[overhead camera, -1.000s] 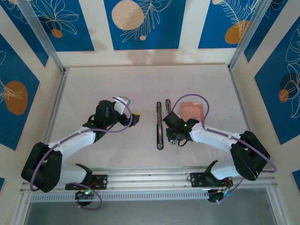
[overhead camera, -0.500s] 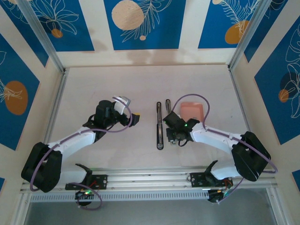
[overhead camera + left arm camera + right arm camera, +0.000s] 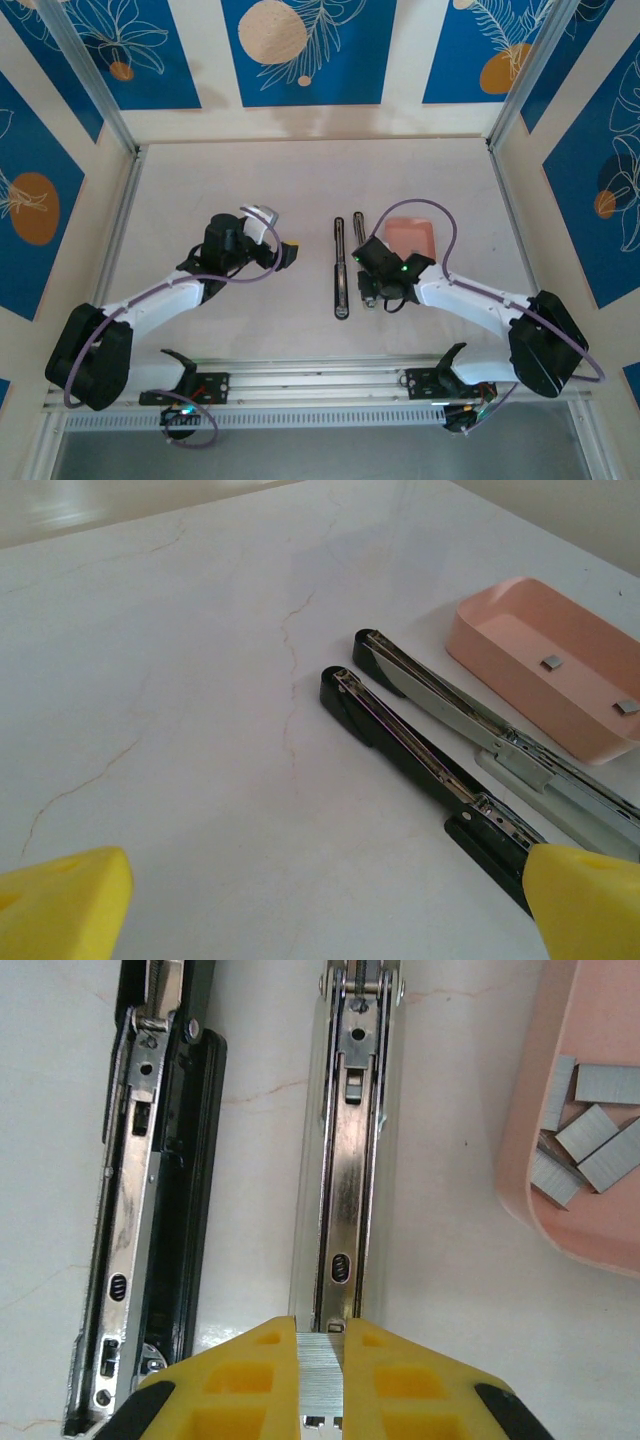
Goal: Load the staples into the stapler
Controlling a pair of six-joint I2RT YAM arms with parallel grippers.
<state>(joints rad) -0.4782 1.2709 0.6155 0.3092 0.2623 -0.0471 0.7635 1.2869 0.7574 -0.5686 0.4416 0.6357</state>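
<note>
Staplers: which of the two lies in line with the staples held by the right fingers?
The pale grey stapler, next to the pink tray; the black stapler lies farther from the held staples.

Shallow pink tray rests on a pale marbled table.

The white stone-look table top is smooth, with thin cracks like marble, and it shines a little. The long black stapler bar is glossy plastic with a shiny metal rail on top. The long pale grey stapler bar is dull plastic with bright metal inside. The shallow pink tray is smooth, matt plastic. The little silvery-grey staples are flat metal with fine lines. The fingers of the right gripper are dull yellow plastic.
</note>
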